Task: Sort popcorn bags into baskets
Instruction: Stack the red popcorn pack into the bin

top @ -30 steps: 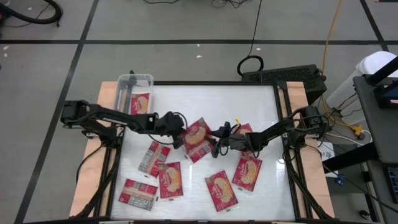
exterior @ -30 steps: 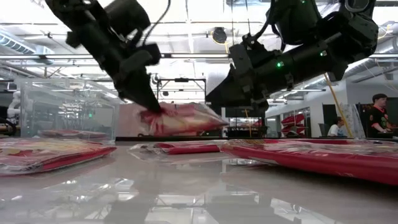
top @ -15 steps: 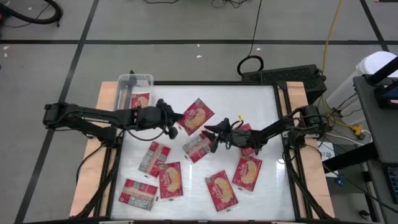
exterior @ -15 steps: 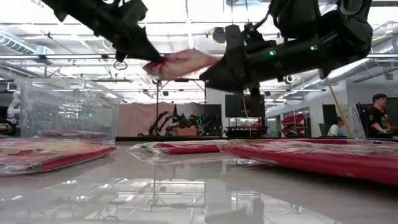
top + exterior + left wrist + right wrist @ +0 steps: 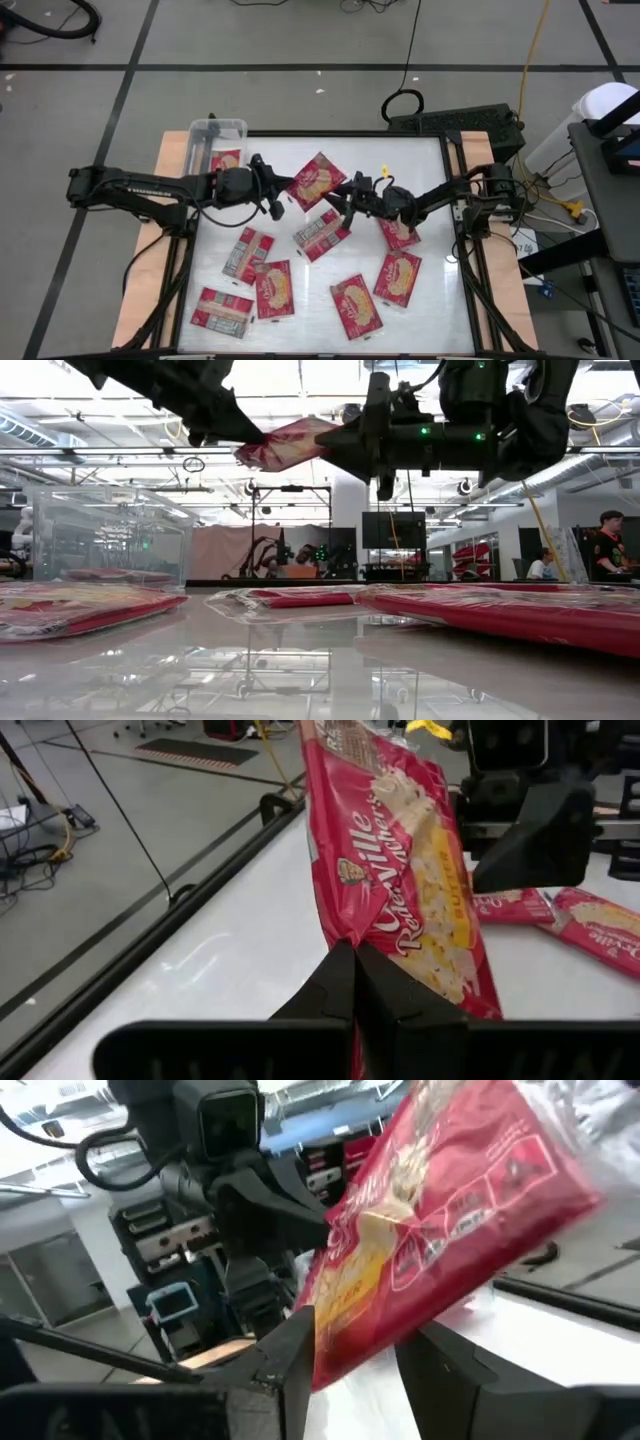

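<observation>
A red popcorn bag (image 5: 440, 1230) with a yellow picture was seen tilted, its lower edge set between the parted jaws of the right gripper (image 5: 352, 1342). Behind it, the left gripper (image 5: 262, 1200) was seen at the bag's far edge.

Popcorn bag (image 5: 316, 180) lifted off table, right claw (image 5: 345, 187) raised beside it

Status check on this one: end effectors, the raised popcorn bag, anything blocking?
Left end effector shut on raised popcorn bag. Right end effector astride bag's other end, grip unclear. Clear bin holds one packet. Nothing blocking.
</observation>
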{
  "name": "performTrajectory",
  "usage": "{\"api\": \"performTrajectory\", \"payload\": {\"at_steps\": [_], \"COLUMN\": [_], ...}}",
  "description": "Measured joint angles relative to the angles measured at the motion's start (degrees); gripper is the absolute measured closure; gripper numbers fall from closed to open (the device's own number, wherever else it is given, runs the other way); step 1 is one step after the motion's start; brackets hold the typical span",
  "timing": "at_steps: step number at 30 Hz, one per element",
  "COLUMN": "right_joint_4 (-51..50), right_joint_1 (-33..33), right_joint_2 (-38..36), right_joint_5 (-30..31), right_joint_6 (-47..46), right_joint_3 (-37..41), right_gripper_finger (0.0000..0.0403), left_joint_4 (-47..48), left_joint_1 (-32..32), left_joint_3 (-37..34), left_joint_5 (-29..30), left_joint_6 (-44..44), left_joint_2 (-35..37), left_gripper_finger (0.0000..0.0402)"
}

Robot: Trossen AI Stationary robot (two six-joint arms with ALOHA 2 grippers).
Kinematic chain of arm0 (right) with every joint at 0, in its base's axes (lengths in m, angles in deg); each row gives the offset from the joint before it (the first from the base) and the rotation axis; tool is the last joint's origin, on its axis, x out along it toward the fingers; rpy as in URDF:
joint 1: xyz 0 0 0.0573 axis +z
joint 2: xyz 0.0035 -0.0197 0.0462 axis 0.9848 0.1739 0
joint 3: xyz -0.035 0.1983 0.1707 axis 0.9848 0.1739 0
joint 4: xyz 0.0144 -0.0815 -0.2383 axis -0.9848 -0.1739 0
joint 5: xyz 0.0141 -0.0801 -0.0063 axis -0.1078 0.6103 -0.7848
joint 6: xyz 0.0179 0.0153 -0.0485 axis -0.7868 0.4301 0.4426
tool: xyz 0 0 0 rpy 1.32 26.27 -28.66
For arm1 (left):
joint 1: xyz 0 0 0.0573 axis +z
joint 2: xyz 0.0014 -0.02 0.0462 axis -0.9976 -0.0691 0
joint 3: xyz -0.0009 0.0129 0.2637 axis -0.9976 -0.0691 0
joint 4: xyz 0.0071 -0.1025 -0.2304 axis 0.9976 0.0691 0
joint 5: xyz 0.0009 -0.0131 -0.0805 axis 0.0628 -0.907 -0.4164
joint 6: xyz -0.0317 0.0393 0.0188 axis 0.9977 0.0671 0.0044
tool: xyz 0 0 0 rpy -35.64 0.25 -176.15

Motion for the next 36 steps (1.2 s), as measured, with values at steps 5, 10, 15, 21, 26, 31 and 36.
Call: {"api": "performTrajectory", "payload": {"at_steps": [5, 10, 15, 21, 26, 31, 36], "right_joint_4": [0.9, -1.2, -1.5, -4.1, -5.8, -6.6, -7.5], "right_joint_1": [-2.1, -3.6, -3.6, -3.6, -3.6, -4.9, -6.6], "right_joint_2": [0.0, 0.0, 0.0, 0.0, 0.0, 0.0, 0.0], "right_joint_5": [-2.3, -5.7, -5.7, -6.1, -6.1, -11.9, -20.2], "right_joint_6": [3.6, 2.8, 4.2, 5.3, 6.4, 4.6, 1.6], "right_joint_3": [-1.7, -4.3, -4.6, -4.7, -4.7, -4.7, -4.7], "right_gripper_finger": [0.0273, 0.0298, 0.0367, 0.038, 0.0369, 0.0386, 0.0378], "left_joint_4": [-0.6, -1.6, -1.5, 2.7, 9.0, 10.2, 10.0], "left_joint_1": [0.0, 0.0, 0.0, 0.0, 1.0, 1.8, 3.2], "left_joint_3": [0.0, 0.0, 0.0, 0.0, 0.1, 0.1, 0.1], "left_joint_5": [0.0, 0.2, 0.3, -3.6, -4.2, -5.3, -7.4], "left_joint_6": [-0.1, -0.3, -0.3, -0.1, 2.1, 4.6, 3.6], "left_joint_2": [0.0, 0.0, 0.0, 2.5, 9.1, 13.4, 14.1], "left_gripper_finger": [0.0401, 0.0401, 0.0399, 0.0355, 0.0282, 0.0213, 0.0168]}}
